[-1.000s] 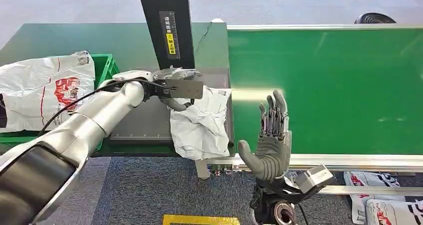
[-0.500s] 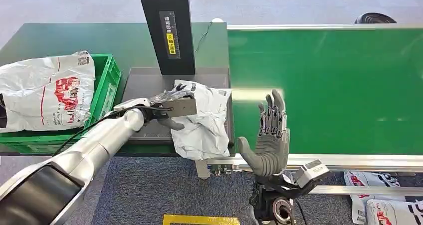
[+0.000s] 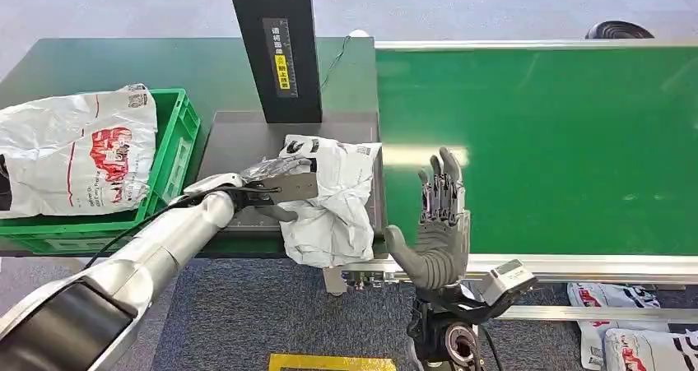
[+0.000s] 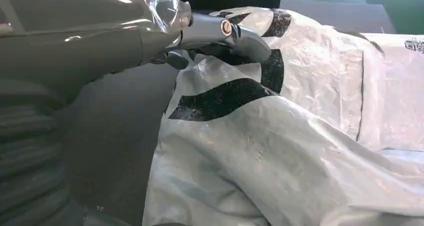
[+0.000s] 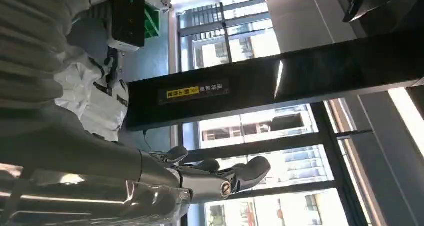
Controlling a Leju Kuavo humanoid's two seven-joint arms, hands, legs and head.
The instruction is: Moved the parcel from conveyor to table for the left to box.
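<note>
Since a second ago the left hand point(image 3: 276, 188) has mainly come down and now lies against the parcel's point(image 3: 333, 198) left flank; the right hand point(image 3: 439, 227) has eased slightly lower and otherwise holds its pose. The parcel sits on the grey plate point(image 3: 239, 145) on the counter point(image 3: 99, 67), just left of the belt point(image 3: 560, 141), its lower part drooping past the near edge. So the move off the belt looks finished, and the step in hand is the left hand's pressing on the parcel. The left wrist view shows the fingers point(image 4: 235, 33) laid over the top of the parcel and the thumb below, touching the film, but I cannot tell whether they have truly clenched on it. The right hand stands upright at about 3 o'clock from the parcel, palm flat, fingers apart, holding nothing. Next the left hand probably needs to gather enough film for a firm grip, lift, and carry toward the crate point(image 3: 177, 132) at 9 o'clock, where a white bag with red print point(image 3: 74, 149) already bulges above the rim. The parcel is a soft grey-white plastic mailer, crumpled and glossy, with black print and no fixed shape; it will likely sag and slide. The plate is matte and flat, the belt smooth green, the crate rigid plastic.
</note>
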